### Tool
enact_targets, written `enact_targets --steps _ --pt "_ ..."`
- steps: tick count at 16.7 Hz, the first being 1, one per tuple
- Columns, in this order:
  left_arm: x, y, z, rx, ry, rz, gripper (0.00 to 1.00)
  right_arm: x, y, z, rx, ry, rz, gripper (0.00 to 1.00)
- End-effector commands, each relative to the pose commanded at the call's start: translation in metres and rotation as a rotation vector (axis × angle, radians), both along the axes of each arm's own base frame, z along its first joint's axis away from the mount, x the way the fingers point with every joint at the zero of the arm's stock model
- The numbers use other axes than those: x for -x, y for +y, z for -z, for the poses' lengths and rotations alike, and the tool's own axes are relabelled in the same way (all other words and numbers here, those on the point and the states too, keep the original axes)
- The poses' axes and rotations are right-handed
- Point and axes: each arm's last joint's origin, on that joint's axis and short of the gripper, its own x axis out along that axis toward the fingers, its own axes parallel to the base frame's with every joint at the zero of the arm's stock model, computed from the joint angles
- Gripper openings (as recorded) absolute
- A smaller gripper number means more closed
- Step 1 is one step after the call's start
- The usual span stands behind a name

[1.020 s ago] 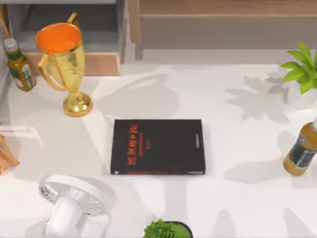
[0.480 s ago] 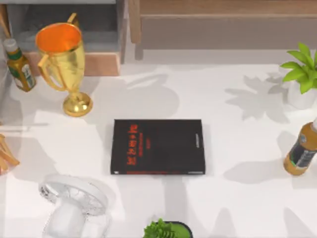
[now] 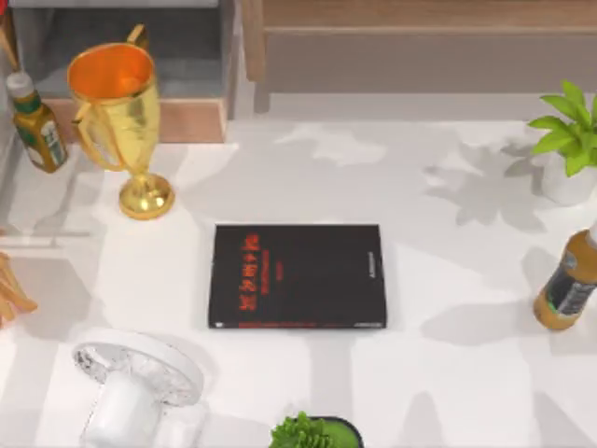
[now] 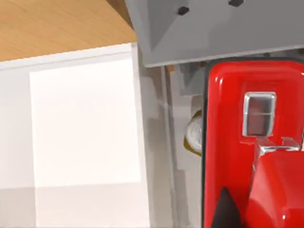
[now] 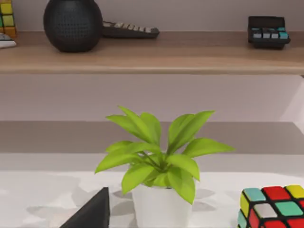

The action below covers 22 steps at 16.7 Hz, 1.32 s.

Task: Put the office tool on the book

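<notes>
White table (image 3: 448,392) dappled with soft leaf shadows, wooden shelf (image 5: 152,59) behind its far edge, pale wall (image 5: 190,14) above the shelf, grey recessed panel (image 5: 152,137) below the shelf, grey cabinet (image 3: 131,56) left of the shelf, wooden floor (image 4: 57,23) beyond the table.

The book (image 3: 297,276) lies mid-table, trophy (image 3: 119,112) behind-left, fan (image 3: 138,383) front-left

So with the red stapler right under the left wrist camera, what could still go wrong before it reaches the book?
The glossy red stapler is held up beside grey shelving, so carrying it might clip that. The flat black book has a gold trophy and a white fan between it and the table's left side; the carry could knock them.
</notes>
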Motion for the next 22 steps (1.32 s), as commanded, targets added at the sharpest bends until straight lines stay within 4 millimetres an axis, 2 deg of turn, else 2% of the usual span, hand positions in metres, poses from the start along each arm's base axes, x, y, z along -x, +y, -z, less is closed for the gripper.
enact_targets --steps 3,6,9,12,15,17,22 --pt "0.02 -0.063 -0.005 0.076 -0.024 0.042 0.0 0.0 0.0 0.0 0.0 0.0 0.0 1.0" --pt "0.041 -0.121 0.009 0.169 0.01 0.061 0.0 0.0 0.0 0.0 0.0 0.0 0.0 1.0" --pt "0.058 -0.173 0.042 0.235 0.101 0.04 0.0 0.0 0.0 0.0 0.0 0.0 0.0 1.0" --pt "0.073 -0.212 0.088 0.251 0.219 -0.014 0.0 0.0 0.0 0.0 0.0 0.0 0.0 1.0" --pt "0.087 -0.236 0.132 0.228 0.325 -0.074 0.0 0.0 0.0 0.0 0.0 0.0 0.0 1.0" --pt "0.092 -0.243 0.151 0.211 0.368 -0.099 0.0 0.0 0.0 0.0 0.0 0.0 0.0 1.0" --pt "0.093 -0.245 0.155 0.206 0.377 -0.105 0.0 0.0 0.0 0.0 0.0 0.0 0.0 1.0"
